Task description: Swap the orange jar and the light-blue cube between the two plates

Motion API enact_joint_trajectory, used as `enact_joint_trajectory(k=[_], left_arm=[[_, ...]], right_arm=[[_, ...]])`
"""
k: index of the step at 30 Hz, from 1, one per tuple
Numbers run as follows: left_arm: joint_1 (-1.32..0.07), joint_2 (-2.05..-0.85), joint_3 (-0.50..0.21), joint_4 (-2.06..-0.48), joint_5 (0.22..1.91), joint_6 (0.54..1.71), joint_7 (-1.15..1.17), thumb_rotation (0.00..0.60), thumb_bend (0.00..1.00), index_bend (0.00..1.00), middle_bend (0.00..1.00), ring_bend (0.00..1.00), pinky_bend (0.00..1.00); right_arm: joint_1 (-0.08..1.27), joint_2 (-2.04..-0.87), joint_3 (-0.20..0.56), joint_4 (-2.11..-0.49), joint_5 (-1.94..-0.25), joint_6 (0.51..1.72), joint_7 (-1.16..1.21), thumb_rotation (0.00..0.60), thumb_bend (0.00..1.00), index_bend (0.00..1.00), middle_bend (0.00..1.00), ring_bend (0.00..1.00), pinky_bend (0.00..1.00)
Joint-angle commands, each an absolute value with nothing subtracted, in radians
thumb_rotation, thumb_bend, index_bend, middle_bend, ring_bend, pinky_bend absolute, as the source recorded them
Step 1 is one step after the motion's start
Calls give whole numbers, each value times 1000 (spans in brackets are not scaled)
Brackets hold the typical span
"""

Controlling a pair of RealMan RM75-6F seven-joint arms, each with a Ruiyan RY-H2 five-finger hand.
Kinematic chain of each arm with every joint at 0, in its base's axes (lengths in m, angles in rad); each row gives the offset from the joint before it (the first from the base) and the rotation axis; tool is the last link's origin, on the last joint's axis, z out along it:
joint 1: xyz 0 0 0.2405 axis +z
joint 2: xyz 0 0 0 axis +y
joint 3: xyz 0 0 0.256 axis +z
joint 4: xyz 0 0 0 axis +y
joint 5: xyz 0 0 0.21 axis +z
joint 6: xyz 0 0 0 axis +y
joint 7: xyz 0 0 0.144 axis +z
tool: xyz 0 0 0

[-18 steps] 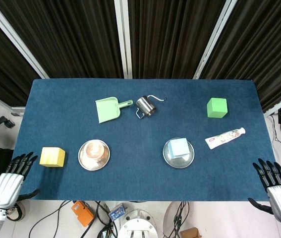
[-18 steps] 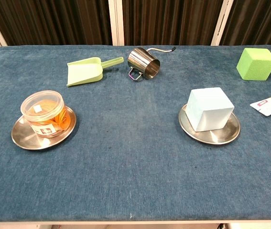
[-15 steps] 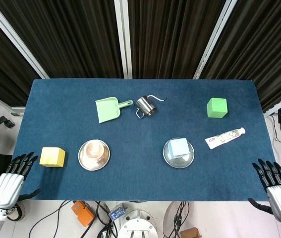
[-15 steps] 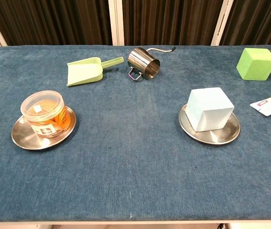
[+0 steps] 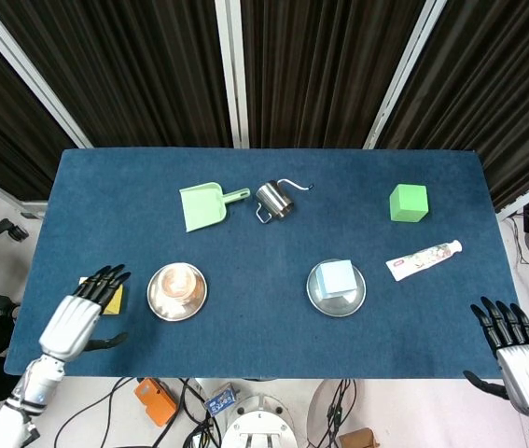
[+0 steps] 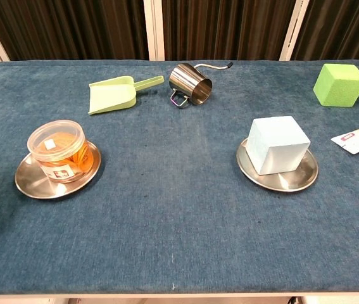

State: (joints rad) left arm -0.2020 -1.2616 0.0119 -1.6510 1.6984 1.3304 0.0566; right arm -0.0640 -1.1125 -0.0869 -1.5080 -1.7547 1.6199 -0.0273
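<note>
The orange jar [image 6: 59, 150] with a clear lid stands on the left metal plate [image 6: 30, 183]; from above the orange jar [image 5: 177, 283] shows on that left metal plate [image 5: 160, 303]. The light-blue cube [image 6: 277, 144] sits on the right metal plate [image 6: 293, 180], and the head view shows the cube [image 5: 337, 277] on its plate [image 5: 318, 297] too. My left hand [image 5: 85, 313] hovers over the table's near left, fingers spread and empty, partly covering a yellow block. My right hand [image 5: 509, 341] stays off the table's near right corner, fingers apart. Neither hand appears in the chest view.
A yellow block [image 5: 115, 300] lies left of the jar's plate. A green dustpan [image 5: 204, 205] and a small steel pitcher [image 5: 272, 199] lie at mid-back. A green cube [image 5: 408, 203] and a toothpaste tube [image 5: 424, 259] are on the right.
My left hand has moved right and forward onto the table, over the yellow block. The right hand barely shifted. Jar and cube are unmoved.
</note>
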Motion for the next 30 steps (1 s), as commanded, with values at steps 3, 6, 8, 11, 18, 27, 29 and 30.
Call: enact_joint_trajectory(k=[3, 6, 8, 11, 18, 27, 29, 30], left_arm=[[-357, -1394, -104, -1765, 1506, 1105, 318, 600, 105, 0, 0, 0, 78], [-405, -1463, -141, -1744, 1379, 1042, 419, 600, 100, 0, 0, 0, 77], [-423, -1489, -154, -1729, 1305, 1020, 475, 600, 99, 0, 0, 0, 78], [-441, -1520, -161, -1711, 1200, 1019, 561, 600, 98, 22, 1, 2, 92], [-456, -1572, -164, -1688, 1097, 1079, 639, 600, 160, 255, 197, 203, 376], [-488, -1654, -197, -1640, 1138, 1182, 631, 600, 380, 527, 494, 496, 631], [-514, -1677, -224, -1620, 1153, 1190, 630, 600, 414, 547, 510, 509, 640], [-535, -1696, -245, -1602, 1152, 1189, 632, 600, 422, 549, 510, 509, 640]], right_arm=[[-60, -1104, -80, -1510, -1736, 1613, -8, 551, 182, 0, 0, 0, 0], [-59, -1097, -77, -1511, -1729, 1612, 8, 551, 181, 0, 0, 0, 0], [-59, -1093, -77, -1510, -1729, 1616, 17, 550, 181, 0, 0, 0, 0], [-62, -1089, -76, -1507, -1730, 1627, 30, 550, 182, 0, 0, 0, 0], [-65, -1087, -77, -1503, -1734, 1636, 43, 551, 182, 0, 0, 0, 0], [-68, -1087, -79, -1502, -1734, 1638, 46, 551, 182, 0, 0, 0, 0], [-66, -1087, -79, -1503, -1732, 1632, 43, 550, 182, 0, 0, 0, 0], [-65, -1088, -78, -1505, -1729, 1628, 40, 550, 182, 0, 0, 0, 0]])
